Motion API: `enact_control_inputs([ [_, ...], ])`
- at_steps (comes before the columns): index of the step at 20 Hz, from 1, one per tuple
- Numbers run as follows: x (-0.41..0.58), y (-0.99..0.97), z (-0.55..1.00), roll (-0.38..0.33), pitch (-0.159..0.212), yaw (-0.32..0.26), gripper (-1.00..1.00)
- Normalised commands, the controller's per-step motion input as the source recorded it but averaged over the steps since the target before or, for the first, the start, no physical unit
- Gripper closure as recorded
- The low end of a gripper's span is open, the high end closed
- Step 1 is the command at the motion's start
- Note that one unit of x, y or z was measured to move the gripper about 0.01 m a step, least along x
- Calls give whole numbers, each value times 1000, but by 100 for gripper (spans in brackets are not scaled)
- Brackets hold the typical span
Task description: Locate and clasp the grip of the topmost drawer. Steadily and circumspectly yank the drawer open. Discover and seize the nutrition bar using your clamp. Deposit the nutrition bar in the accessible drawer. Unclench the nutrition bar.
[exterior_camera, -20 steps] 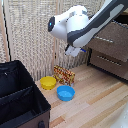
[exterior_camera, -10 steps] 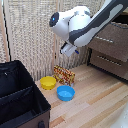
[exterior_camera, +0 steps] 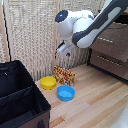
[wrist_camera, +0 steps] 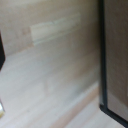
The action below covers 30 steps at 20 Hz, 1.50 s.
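My gripper [exterior_camera: 61, 50] hangs from the white arm, above the nutrition bar and apart from it. It is open. The nutrition bar [exterior_camera: 64, 75], a red, yellow and orange packet, stands on edge on the wooden floor against the slatted screen. The dresser stands at the exterior view's right. Its topmost drawer [exterior_camera: 114, 44] looks open and has a bar handle [exterior_camera: 106, 39]. The wrist view is blurred. It shows only pale wood floor and a dark cabinet edge [wrist_camera: 102, 55], with a black fingertip at its left edge.
A yellow bowl [exterior_camera: 48, 83] and a blue bowl [exterior_camera: 65, 93] sit on the floor in front of the bar. A large black case [exterior_camera: 20, 97] fills the exterior view's lower left. The lower drawer [exterior_camera: 110, 64] is shut.
The arm and gripper have clearly moved. The bar, the bowls and the drawers have not moved.
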Motion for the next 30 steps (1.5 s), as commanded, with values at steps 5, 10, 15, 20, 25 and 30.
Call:
enact_control_inputs([
  [5,457,31,-1,373,21,-4,-100],
  [10,447,2,35,328,135,0,-100],
  [15,453,-3,6,271,225,0,-100],
  [20,329,0,0,138,218,0,-100],
  [25,230,0,-118,92,195,0,-100],
  [30,68,-30,-274,98,180,1,100],
])
